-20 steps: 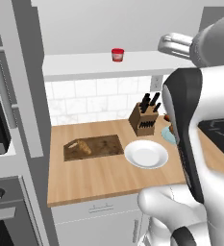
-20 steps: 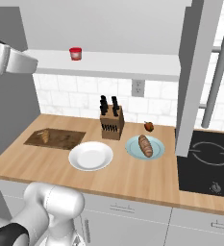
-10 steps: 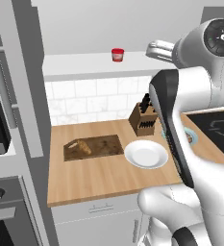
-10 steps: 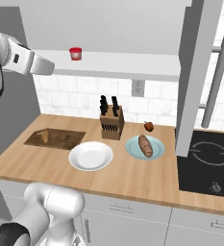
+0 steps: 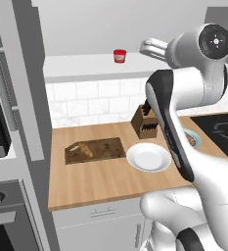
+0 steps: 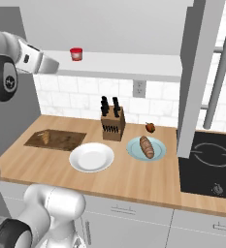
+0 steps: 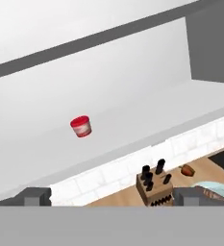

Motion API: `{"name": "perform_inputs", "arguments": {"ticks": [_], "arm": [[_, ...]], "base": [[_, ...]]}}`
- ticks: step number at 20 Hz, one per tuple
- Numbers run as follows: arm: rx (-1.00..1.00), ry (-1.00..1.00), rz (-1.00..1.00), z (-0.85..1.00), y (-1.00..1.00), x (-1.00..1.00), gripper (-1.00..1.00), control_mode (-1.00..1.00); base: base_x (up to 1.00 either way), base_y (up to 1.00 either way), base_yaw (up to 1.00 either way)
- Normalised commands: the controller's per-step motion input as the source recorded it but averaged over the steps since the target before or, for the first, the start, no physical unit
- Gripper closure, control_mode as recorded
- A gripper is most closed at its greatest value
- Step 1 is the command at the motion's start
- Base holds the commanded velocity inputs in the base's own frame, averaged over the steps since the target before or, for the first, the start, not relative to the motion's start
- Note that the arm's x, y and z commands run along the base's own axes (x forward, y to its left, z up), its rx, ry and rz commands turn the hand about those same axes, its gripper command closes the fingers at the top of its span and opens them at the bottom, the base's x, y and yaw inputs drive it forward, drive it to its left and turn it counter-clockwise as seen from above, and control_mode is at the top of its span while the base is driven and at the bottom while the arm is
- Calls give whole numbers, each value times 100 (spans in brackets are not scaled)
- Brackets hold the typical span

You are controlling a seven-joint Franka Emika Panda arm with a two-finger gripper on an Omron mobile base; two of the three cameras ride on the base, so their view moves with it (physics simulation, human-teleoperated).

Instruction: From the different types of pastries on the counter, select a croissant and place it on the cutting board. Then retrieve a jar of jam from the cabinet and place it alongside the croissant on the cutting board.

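The gripper (image 7: 112,197) is spread wide, holding nothing, facing the jar of jam (image 7: 81,127) on the cabinet shelf (image 7: 147,122). The croissant (image 5: 84,150) lies on the cutting board (image 5: 103,149).

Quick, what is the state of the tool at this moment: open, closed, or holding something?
Tool: open and holding nothing. It is raised at shelf height, apart from the jar of jam.

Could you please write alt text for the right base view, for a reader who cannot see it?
A croissant lies on the cutting board at the counter's left, while a red jar of jam stands on the cabinet shelf above. A white plate, knife block and oblong pastry sit further right.
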Motion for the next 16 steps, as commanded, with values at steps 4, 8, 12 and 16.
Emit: {"name": "perform_inputs", "arguments": {"ticks": [4, 8, 12, 16], "arm": [[3, 1, 3, 16, 21, 21, -100, -100], [0, 0, 4, 0, 0, 16, -100, -100], [0, 0, 10, -2, 0, 42, -100, -100], [-1, 0, 9, -22, 0, 64, -100, -100]], "base": [[0, 0, 0], [0, 0, 0], [0, 0, 0], [0, 0, 0]]}}
